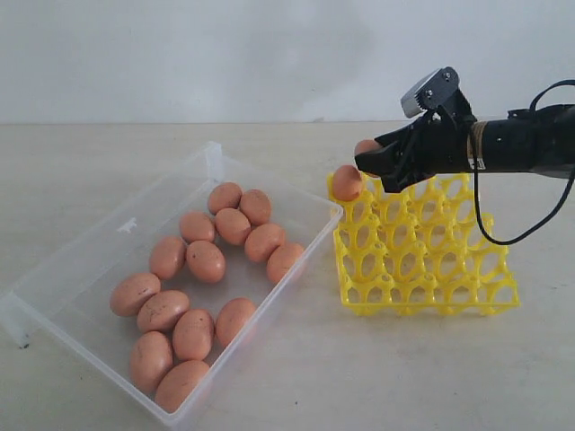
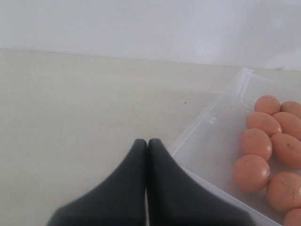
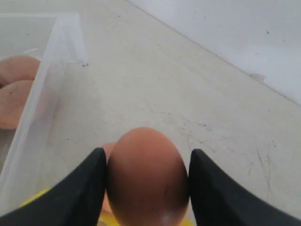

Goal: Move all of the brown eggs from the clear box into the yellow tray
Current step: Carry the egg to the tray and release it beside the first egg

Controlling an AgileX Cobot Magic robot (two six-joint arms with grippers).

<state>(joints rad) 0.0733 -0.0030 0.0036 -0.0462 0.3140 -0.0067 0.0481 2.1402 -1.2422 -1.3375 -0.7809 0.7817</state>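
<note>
Your right gripper (image 1: 370,158) is clamped on a brown egg (image 3: 146,181) and holds it just above the yellow tray (image 1: 431,269), near the tray's corner that faces the far edge of the table (image 1: 359,377) and lies nearest the clear box (image 1: 81,251). One egg (image 1: 346,182) already sits in that corner cup, just beside the carried one; every other cup you can see stands empty. The box lies toward the left side of the table, the tray just beside it toward the right, their closest corners nearly touching. Some fourteen eggs (image 1: 206,261) lie loose in the box, mostly along the side nearer the tray. Your left gripper (image 2: 147,146) is pressed closed on nothing, hovering over bare table just outside the box. By this reckoning the job has barely begun: one egg placed, a second about to be set down, and nearly the whole clutch left to shift
</note>
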